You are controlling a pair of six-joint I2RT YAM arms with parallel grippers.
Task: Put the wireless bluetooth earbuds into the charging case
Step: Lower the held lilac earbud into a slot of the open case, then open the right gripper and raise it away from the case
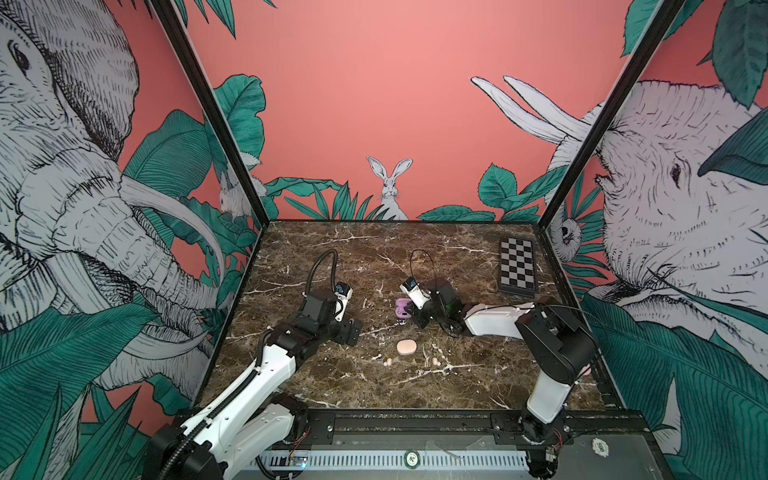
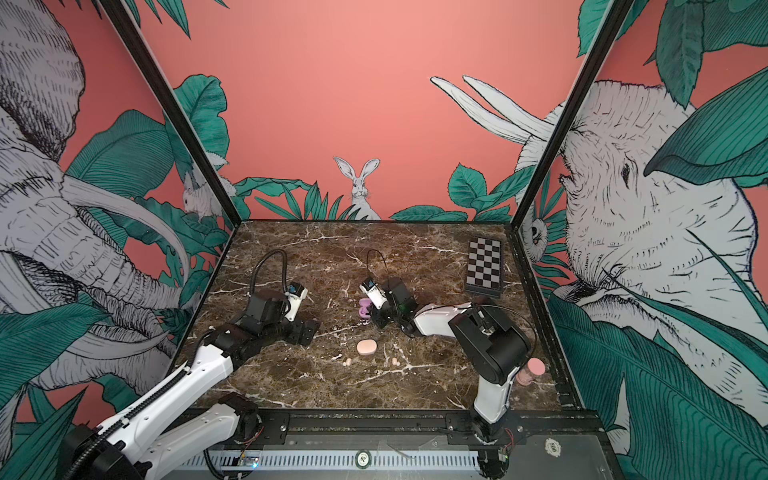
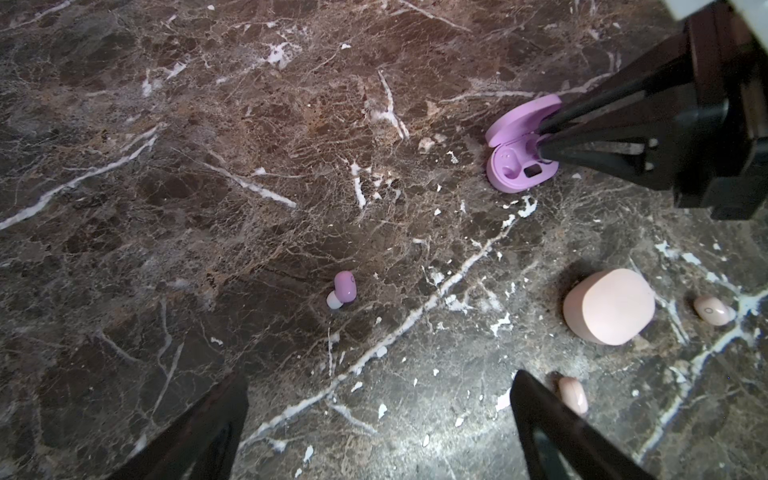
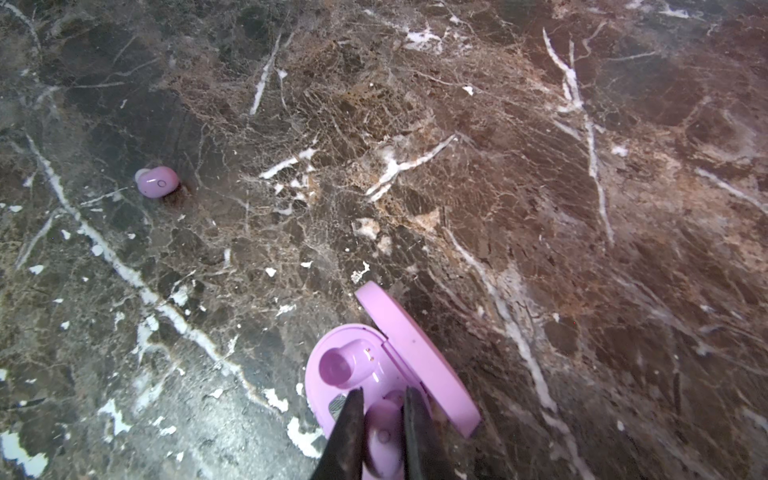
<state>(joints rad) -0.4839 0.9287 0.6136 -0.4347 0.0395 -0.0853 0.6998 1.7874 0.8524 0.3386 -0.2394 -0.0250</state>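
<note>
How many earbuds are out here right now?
4. A loose lilac earbud lies on the marble; a second lilac earbud sits in the open lilac case between the right tool's tips; two peach earbuds lie beside the closed peach case.

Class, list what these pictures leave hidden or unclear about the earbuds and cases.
- Top views: lilac case half hidden by right gripper.
- Right wrist view: whether the jaws grip the lilac earbud; frame edge cuts it.
- Left wrist view: peach earbud partly behind left gripper's jaw.
</note>
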